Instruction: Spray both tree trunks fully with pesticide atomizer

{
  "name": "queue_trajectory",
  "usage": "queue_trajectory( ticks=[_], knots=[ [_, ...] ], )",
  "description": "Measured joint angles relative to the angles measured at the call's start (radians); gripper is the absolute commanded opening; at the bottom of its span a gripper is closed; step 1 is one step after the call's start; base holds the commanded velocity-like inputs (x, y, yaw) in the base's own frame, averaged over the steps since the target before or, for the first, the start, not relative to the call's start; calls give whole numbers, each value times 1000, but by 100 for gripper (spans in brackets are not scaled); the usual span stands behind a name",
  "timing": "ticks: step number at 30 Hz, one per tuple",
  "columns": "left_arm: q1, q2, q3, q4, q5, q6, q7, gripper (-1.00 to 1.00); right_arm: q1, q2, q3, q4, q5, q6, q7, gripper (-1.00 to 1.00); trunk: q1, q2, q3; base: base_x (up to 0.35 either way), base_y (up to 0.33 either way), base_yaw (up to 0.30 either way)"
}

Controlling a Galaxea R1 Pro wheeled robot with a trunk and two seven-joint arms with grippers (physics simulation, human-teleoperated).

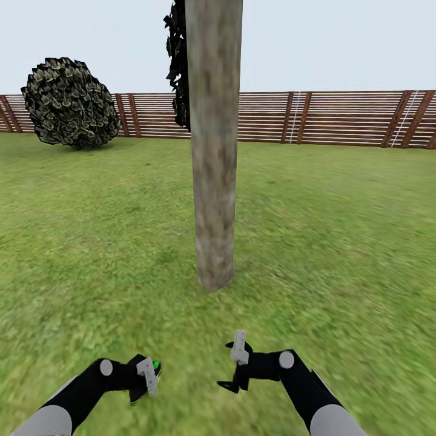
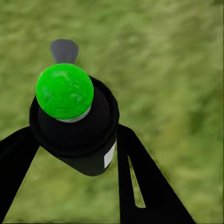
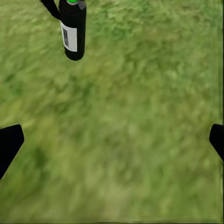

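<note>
A thick pale grey-brown tree trunk [image 1: 213, 151] rises from the grass straight ahead, a short way beyond both arms. My left gripper [image 1: 147, 376] is shut on the pesticide atomizer [image 1: 154, 367], a small black bottle with a bright green top. In the left wrist view the atomizer [image 2: 81, 135] sits between the two black fingers [image 2: 140, 182], its white label on the side. My right gripper [image 1: 233, 366] is open and holds nothing. In the right wrist view its gripper [image 3: 112, 140] hangs over bare grass, and the atomizer [image 3: 73, 30] shows beside it.
Green lawn spreads all around. A brown slatted fence [image 1: 339, 118] closes the far side. A round dark bush [image 1: 71, 103] stands at the far left, and black foliage [image 1: 177, 66] hangs behind the trunk.
</note>
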Motion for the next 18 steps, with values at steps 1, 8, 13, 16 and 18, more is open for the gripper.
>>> queue_trajectory(
  ticks=[1, 8, 13, 16, 18],
  knots=[
    [1, -1, 28, 3, 8, 0, 32, -100, 0, -8, -1, 2, 0, -1, -27, 100, 0, 0, 0, 0, 0, 0],
    [2, -18, 244, 117, 46, -1, 245, -100, 6, -133, -69, 176, -51, -2, -432, 100, 0, 0, 0, 0, 0, 0],
    [2, -61, 350, 167, 123, 65, 371, -100, 7, -164, -198, 430, -111, -101, -882, 100, 0, 0, 0, 0, 0, 0],
    [1, -84, 364, 168, 159, 173, 410, -100, 9, -161, -216, 499, -120, -212, -1118, 100, 0, 0, 0, 0, 0, 0],
    [-1, -93, 367, 165, 196, 214, 416, -100, 12, -160, -217, 519, -121, -239, -1202, 100, 0, 0, 0, 0, 0, 0]
  ],
)
